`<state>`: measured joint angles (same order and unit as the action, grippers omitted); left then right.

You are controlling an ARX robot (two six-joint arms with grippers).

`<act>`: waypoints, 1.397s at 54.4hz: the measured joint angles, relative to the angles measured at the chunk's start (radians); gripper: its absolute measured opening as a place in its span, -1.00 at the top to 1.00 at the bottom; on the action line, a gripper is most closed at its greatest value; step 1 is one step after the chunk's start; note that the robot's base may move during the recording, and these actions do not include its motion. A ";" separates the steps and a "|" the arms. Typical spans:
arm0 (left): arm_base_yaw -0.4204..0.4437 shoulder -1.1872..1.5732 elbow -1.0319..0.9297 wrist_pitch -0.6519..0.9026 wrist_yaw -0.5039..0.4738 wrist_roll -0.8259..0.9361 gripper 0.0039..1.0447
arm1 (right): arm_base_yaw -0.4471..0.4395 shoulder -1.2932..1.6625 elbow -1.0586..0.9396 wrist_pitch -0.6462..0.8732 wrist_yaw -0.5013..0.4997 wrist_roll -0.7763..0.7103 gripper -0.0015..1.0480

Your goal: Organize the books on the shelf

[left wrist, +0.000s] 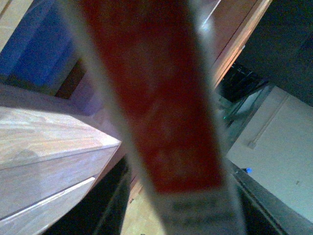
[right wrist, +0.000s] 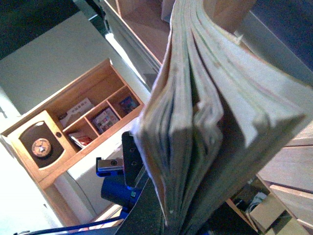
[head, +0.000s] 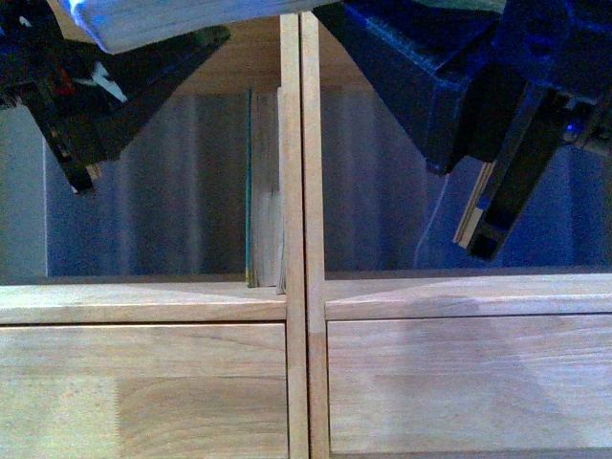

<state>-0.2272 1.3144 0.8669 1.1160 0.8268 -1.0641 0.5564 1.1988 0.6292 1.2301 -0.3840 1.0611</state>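
Observation:
The light-wood shelf (head: 304,287) fills the front view, with its upright divider in the middle. A few thin books (head: 265,191), one with a teal cover, stand in the left compartment against the divider. My left gripper (head: 84,177) is high at the left. In the left wrist view it (left wrist: 195,210) is shut on a book with a white, red-topped spine (left wrist: 161,107), blurred and very close. My right gripper (head: 483,225) hangs in front of the right compartment. It (right wrist: 171,215) is shut on a stack of thin books (right wrist: 205,112), page edges showing.
Two plain drawer fronts (head: 143,382) lie under the compartments. A pale slab (head: 163,24) crosses the top left of the front view. The right wrist view shows a wooden wall cabinet (right wrist: 93,122) with small compartments and a cardboard box (right wrist: 266,210).

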 joint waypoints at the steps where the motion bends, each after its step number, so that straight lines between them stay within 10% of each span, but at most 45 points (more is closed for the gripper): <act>1: 0.000 0.000 0.000 0.005 -0.002 0.000 0.19 | 0.000 0.000 -0.002 0.005 0.001 0.003 0.86; 16: 0.009 -0.012 -0.004 0.098 -0.025 -0.048 0.81 | 0.013 0.010 -0.027 0.067 0.040 0.066 0.86; 28: 0.016 -0.018 -0.005 0.122 -0.019 -0.079 0.88 | 0.034 0.012 -0.029 0.077 0.060 0.087 0.85; 46: 0.073 -0.021 -0.014 0.072 -0.037 -0.016 0.88 | -0.024 -0.045 -0.042 -0.060 0.000 0.064 -0.07; 61: 0.184 -0.041 -0.014 -0.163 -0.108 0.410 0.88 | -0.403 -0.273 -0.132 -0.235 -0.245 0.032 -0.89; 76: 0.245 0.174 0.261 -0.415 -0.371 0.837 0.88 | -0.908 -0.584 -0.233 -0.458 -0.578 -0.153 -0.86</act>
<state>0.0181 1.4887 1.1275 0.7006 0.4561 -0.2272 -0.3511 0.6147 0.3965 0.7719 -0.9619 0.9081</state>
